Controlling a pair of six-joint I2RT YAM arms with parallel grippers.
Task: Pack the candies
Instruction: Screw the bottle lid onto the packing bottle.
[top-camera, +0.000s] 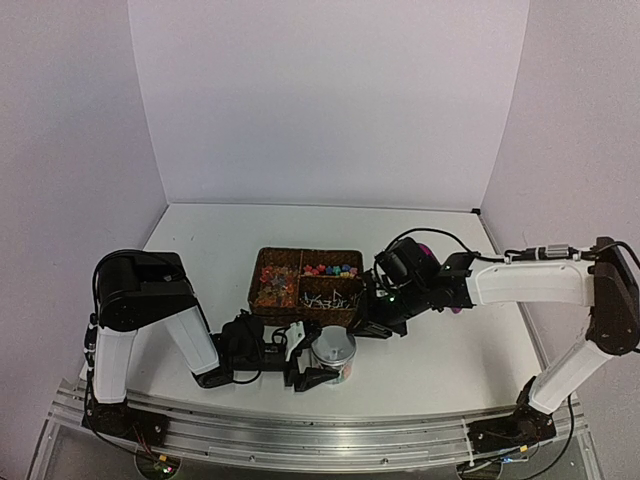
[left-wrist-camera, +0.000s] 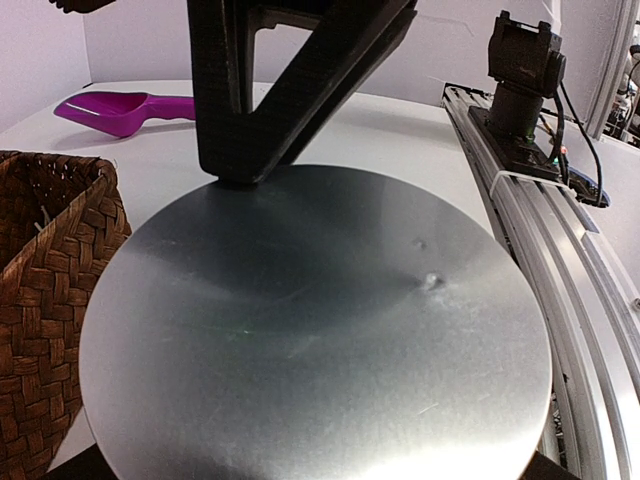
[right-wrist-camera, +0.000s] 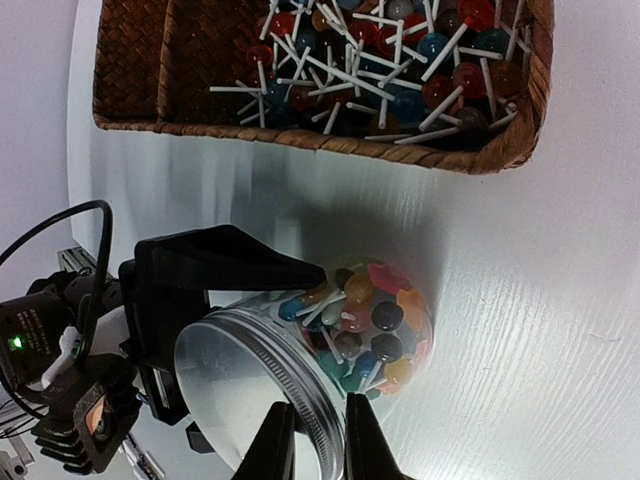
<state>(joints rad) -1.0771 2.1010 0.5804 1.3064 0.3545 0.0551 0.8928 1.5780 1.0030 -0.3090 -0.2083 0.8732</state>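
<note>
Silver lid (right-wrist-camera: 240, 385): sits on top of the jar (top-camera: 340, 370). I cannot tell whether it is screwed home.
Jar: upright on the worktop (top-camera: 230, 240), just in front of the wicker basket (left-wrist-camera: 50, 300).
Candies (right-wrist-camera: 385, 318): a mixed-colour heap fills the glass under the lid. More lie in the basket's compartments, with white-sticked lollipops in the one nearest the jar.
My left fingers (right-wrist-camera: 230, 265): spread wide and pressed against the jar's sides, holding it.
My right fingers (right-wrist-camera: 275, 445): drawn close with a narrow slot between them, and the lid's rim shows in that slot. I cannot tell whether they bite on it.
Scoop (left-wrist-camera: 120, 108): magenta, lying on the worktop well apart from the jar.
Step, as I judge it: working on the lid, with the packing nearly done.
Risk one: a thin hold on a smooth metal rim may slip when I twist, leaving the lid crooked.
Risk two: if my right pushes sideways harder than my left holds, the jar could tip toward the basket, and a loose lid would let candies spill.
Risk three: both my arms crowd the jar, so a careless turn could knock them together.
</note>
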